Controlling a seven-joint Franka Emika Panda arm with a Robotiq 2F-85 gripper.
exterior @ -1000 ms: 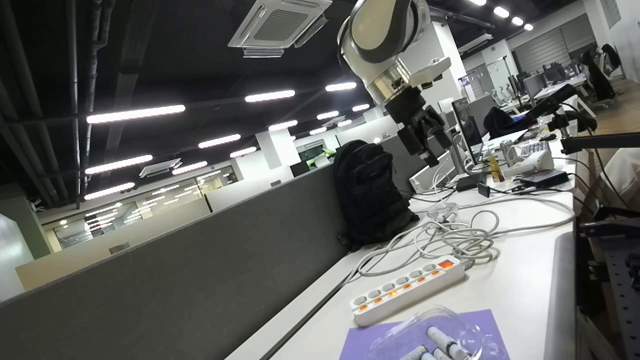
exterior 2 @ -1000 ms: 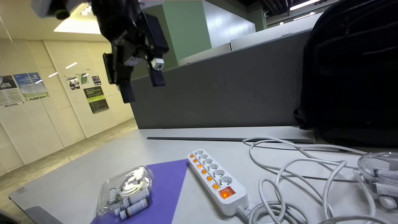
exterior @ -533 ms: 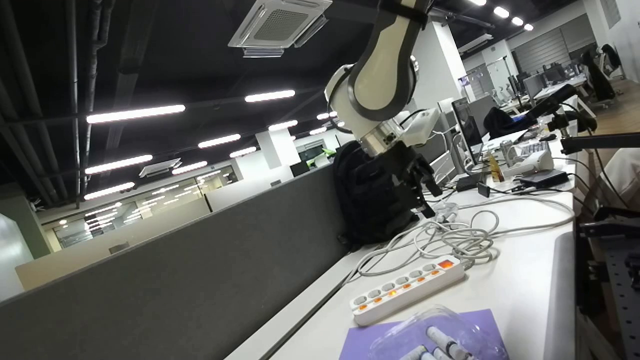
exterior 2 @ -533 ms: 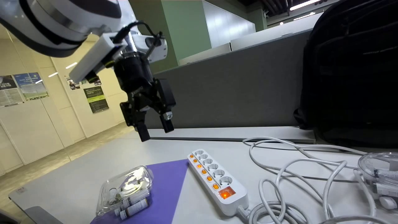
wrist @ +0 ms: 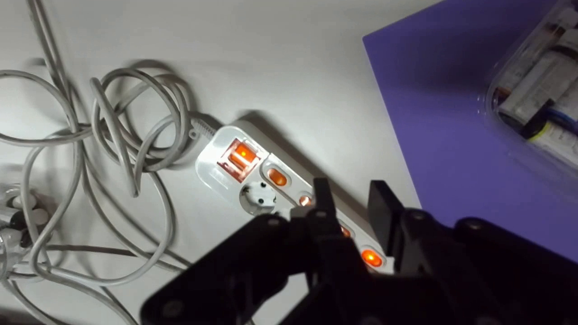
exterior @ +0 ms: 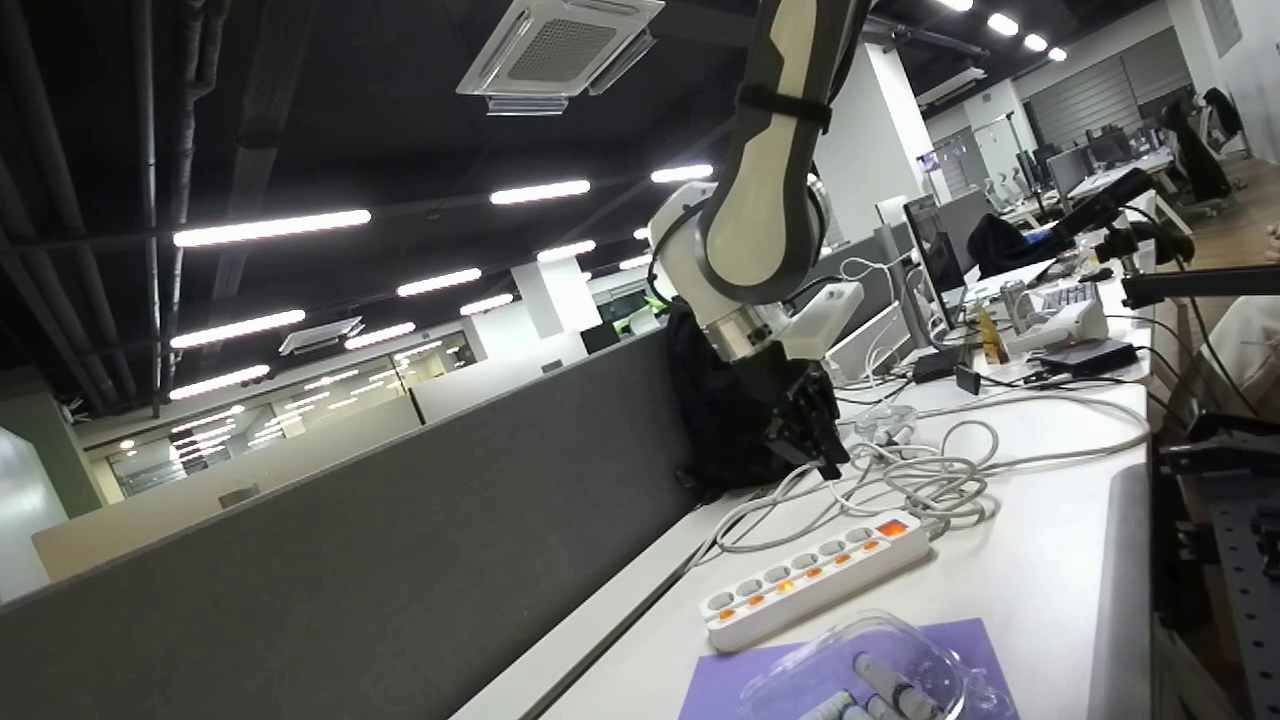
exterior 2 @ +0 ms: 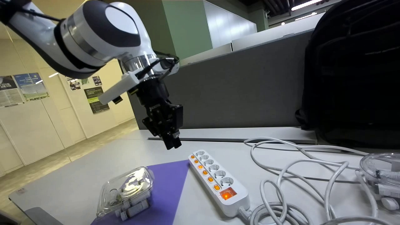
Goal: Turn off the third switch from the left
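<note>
In an exterior view the third-from-left rocker switch point(exterior: 785, 587) faces up, lengthwise on the power strip point(exterior: 825, 594), near left to far right, cable point(exterior: 932, 480) beyond. My tool point(wrist: 351, 192), parted, partly hides the strip in the wrist view.

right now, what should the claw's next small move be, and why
Probably ease the claw down toward the third switch from the left: it glows, so seems on, and the claw hangs above the power strip, not touching it, with that switch visible in the wrist view between the parted fingers.
</note>
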